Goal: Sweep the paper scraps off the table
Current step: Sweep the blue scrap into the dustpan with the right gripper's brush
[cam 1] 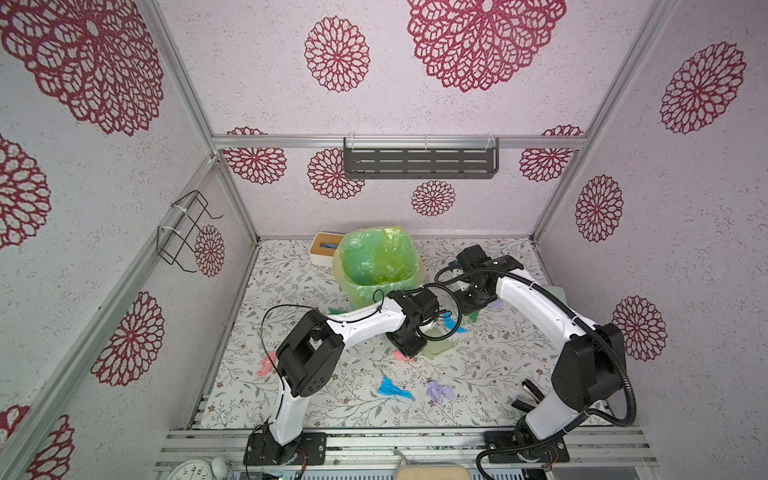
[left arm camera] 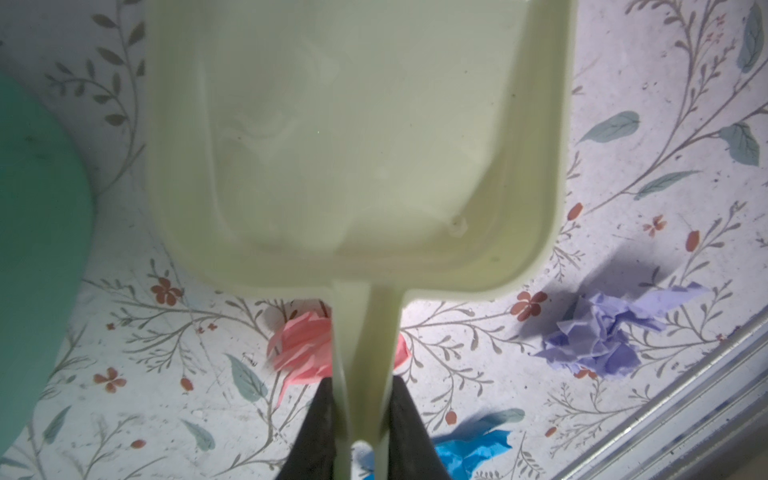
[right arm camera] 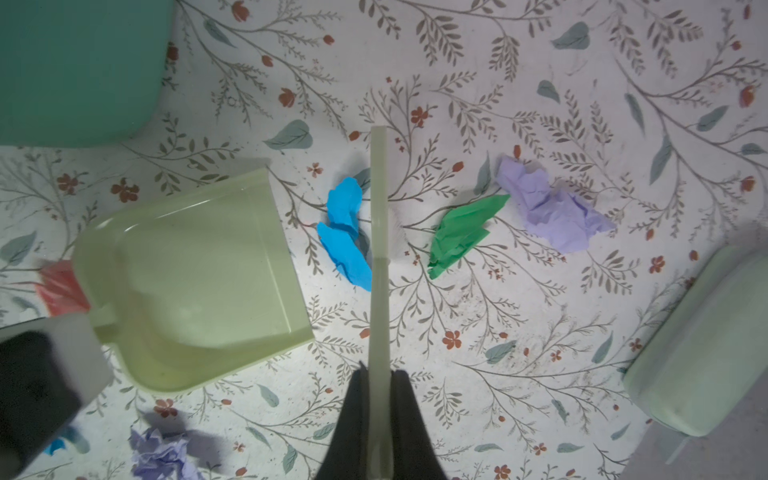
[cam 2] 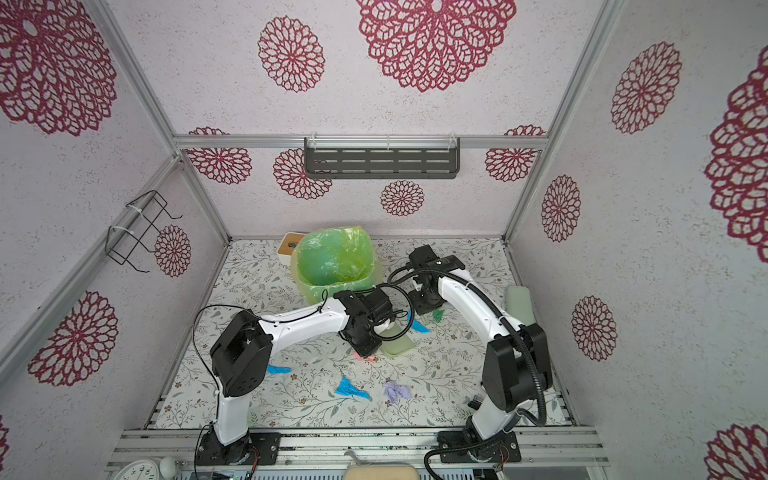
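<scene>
You had a pale green plastic dustpan (left arm camera: 353, 145) that looked smooth and glossy, a matt leaf-printed worktop (left arm camera: 623, 62), a dull, creased crumpled lilac paper scrap (left arm camera: 598, 336), and a thin, shiny yellow-green plastic bin liner (cam 1: 386, 253).
</scene>
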